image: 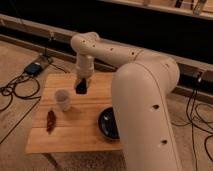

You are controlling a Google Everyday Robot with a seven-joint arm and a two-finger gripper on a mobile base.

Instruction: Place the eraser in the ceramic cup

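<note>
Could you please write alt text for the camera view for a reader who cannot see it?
A white robot arm holds its gripper above a wooden table, just right of a white ceramic cup. A dark bowl and a reddish item also sit there.

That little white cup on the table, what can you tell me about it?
The ceramic cup is small, plain white and tapers towards its base, with no visible handle. It stands upright on the left part of the wooden table, mouth up. The gripper hangs just to its right, slightly above, not touching it. What it contains cannot be seen.
</note>
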